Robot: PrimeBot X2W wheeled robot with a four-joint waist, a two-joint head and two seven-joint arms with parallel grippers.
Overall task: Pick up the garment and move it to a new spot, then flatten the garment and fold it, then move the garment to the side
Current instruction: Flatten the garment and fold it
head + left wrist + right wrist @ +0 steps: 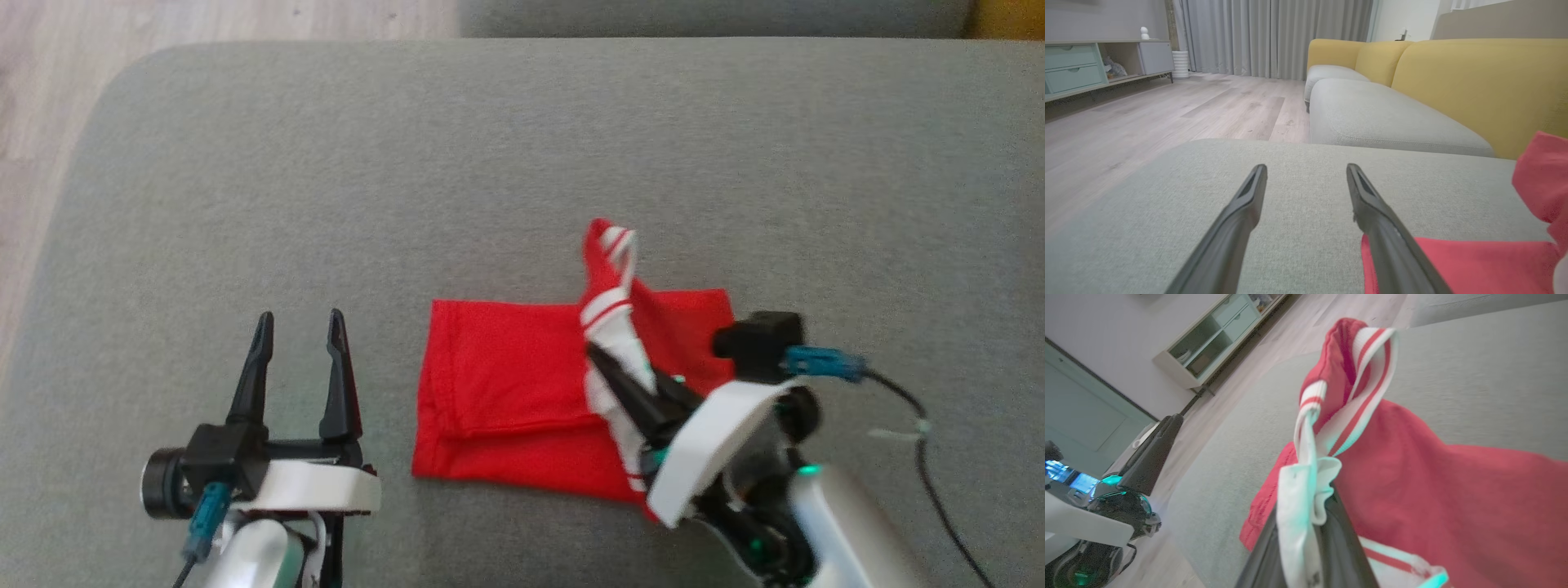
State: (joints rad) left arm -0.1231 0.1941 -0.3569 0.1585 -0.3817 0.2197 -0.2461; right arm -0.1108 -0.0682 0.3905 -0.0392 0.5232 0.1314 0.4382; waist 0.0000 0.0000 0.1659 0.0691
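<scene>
Surface: a grey upholstered cushion (326, 204) with a rounded corner is seen under both arms.
Room: a pale wooden floor (1167, 106) is seen beyond the cushion. Grey curtains (1274, 36) are hung at the far wall, and a low cabinet (1073, 69) with pale green drawers is set along the side wall.
Seating: a second grey seat (1380, 118) is placed just behind the cushion, backed by yellow sofa backrests (1474, 81).
Garment: a red garment (498, 384) with white trim (1367, 363) striped in red is laid on the cushion, right of its middle and toward the near edge.
Garment shape: the left part is spread flat, with a folded edge along the front. On the right, the striped trim is raised in a twisted loop above the red cloth.
Right claw (594, 355): the fingers are pressed together and clamped on the white trim.
Left claw (300, 320): the fingers are held apart with nothing between them, over bare cushion just left of the garment.
</scene>
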